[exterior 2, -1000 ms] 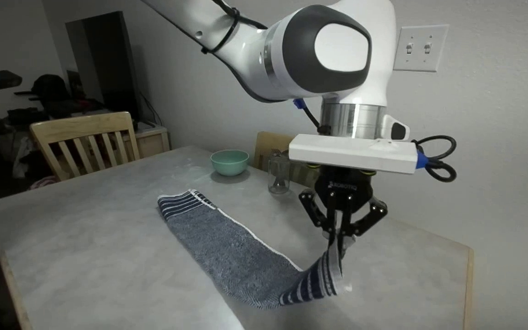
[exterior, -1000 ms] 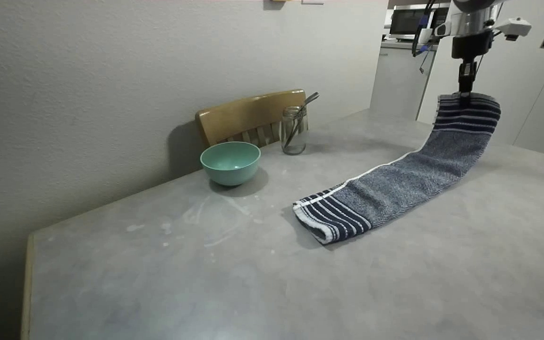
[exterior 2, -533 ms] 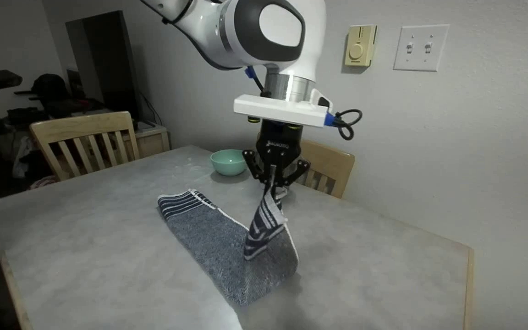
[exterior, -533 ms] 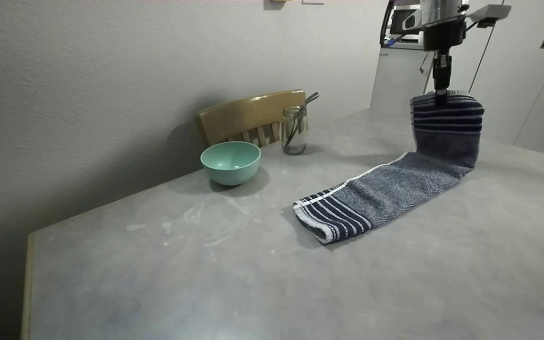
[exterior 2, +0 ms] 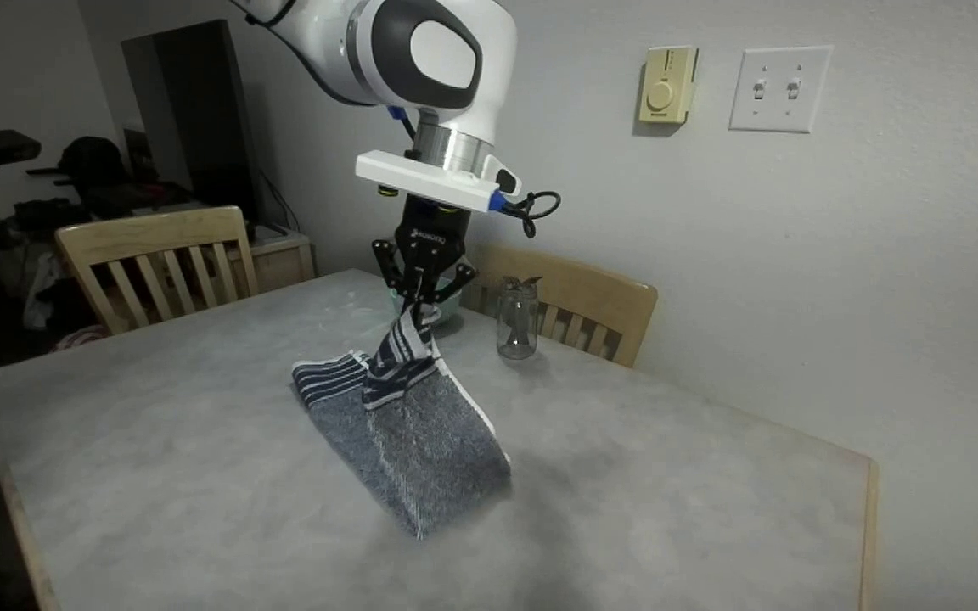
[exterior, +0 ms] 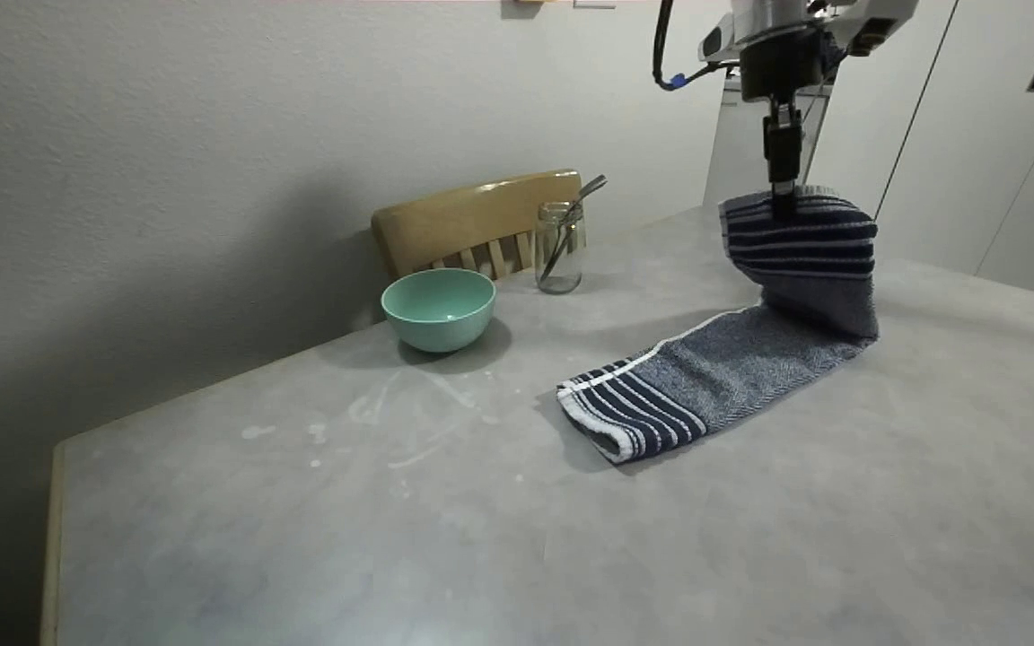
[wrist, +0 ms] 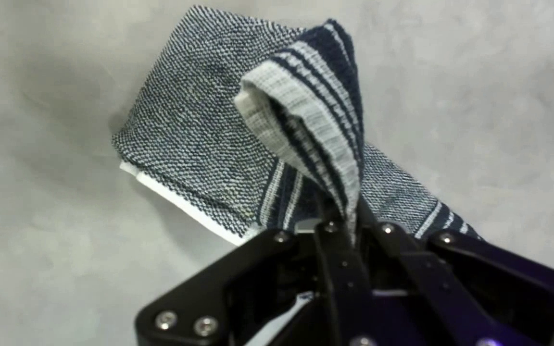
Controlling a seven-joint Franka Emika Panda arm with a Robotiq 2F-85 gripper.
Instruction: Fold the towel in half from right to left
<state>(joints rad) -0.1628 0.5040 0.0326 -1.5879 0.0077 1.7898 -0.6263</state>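
Observation:
The long blue-grey towel has navy and white striped ends and shows in both exterior views (exterior: 732, 368) (exterior 2: 446, 450). One striped end lies flat on the table. My gripper is shut on the other striped end in both exterior views (exterior: 784, 202) (exterior 2: 418, 316) and holds it raised above the table. The towel bends back over itself, with the lifted part slanting up from a fold. In the wrist view the pinched end of the towel (wrist: 306, 101) rises between the fingers of the gripper (wrist: 346, 211). The fingertips themselves are partly hidden by cloth.
A teal bowl (exterior: 438, 309) stands near the wall; in an exterior view the gripper partly covers it (exterior 2: 450, 311). A glass jar (exterior: 559, 256) with utensils stands beside it. A wooden chair (exterior: 481, 211) is at the table's (exterior: 302, 538) wall edge, and another chair (exterior 2: 158, 227) is farther off.
My gripper has carried the held towel end toward the flat striped end and the bowl. The towel has gone from a gentle curve to a doubled-back fold. The flat end has not moved.

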